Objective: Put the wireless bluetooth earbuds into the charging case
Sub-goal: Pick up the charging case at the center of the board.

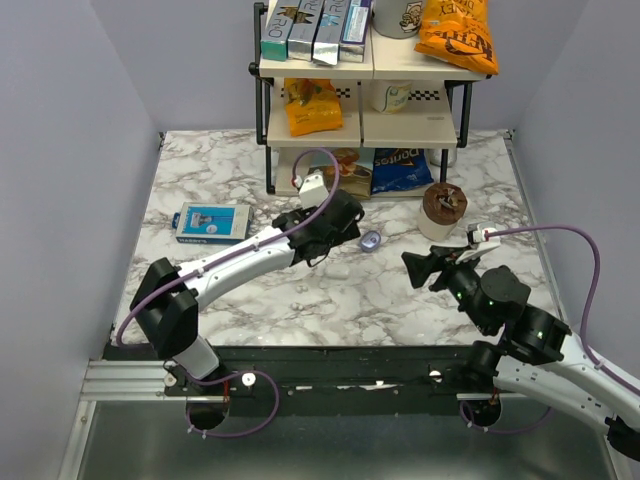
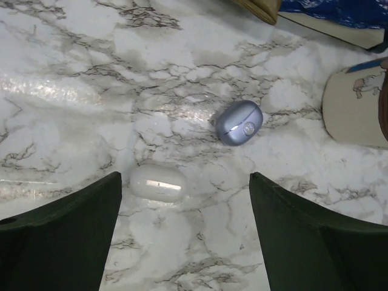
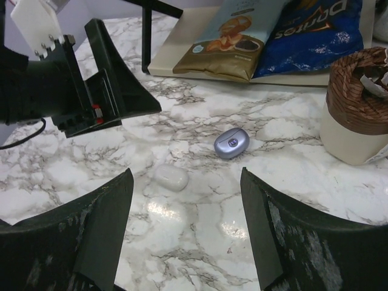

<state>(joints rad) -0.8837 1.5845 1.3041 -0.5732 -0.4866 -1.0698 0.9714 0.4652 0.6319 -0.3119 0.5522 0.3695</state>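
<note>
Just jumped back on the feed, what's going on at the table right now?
Both arms are reaching over the marble table and neither holds anything. The left gripper hangs with its jaws open over a white oval object. The charging case lies just beyond it with its lid closed. The right gripper hovers open, facing the same two things. The earbuds lie on the table, so insertion has not begun.
</note>
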